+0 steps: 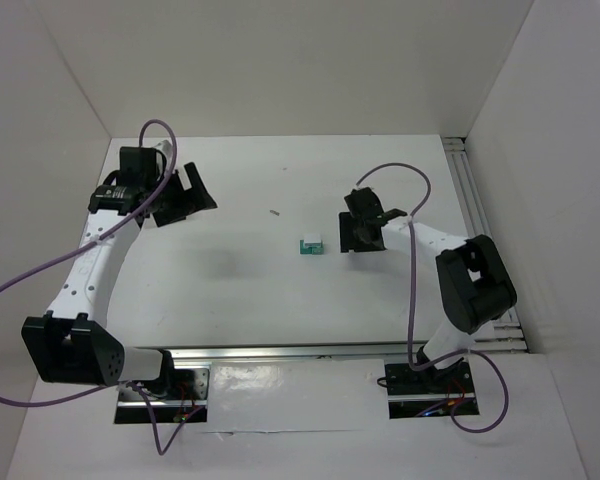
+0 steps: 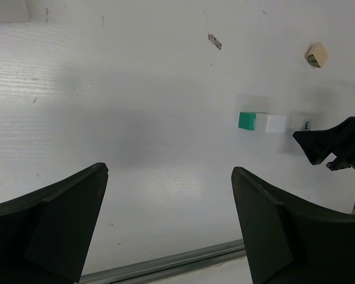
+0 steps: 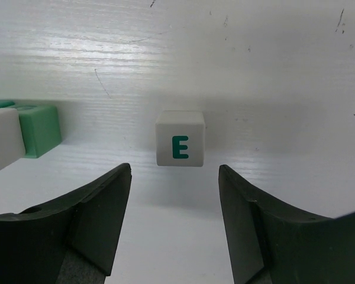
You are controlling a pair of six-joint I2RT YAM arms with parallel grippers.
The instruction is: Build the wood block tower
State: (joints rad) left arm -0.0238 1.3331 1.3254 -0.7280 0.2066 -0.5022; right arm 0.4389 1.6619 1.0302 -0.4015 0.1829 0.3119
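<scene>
Right gripper [image 3: 174, 176]: spread wide, empty
E cube [image 3: 180, 139]: white, sat just ahead of it, untouched
Green cube [image 3: 40, 130]: near it, touching a white cube [image 3: 1, 142]
Left gripper [image 2: 170, 170]: spread wide, empty, well away
Tan block [image 2: 316, 55]: lay alone, farther off

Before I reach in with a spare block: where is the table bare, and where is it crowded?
Bare: the wide stretch between the left gripper and the green block, and the strip down to the near rail. Crowded: green block, white block and E block cluster by the open right gripper.
</scene>
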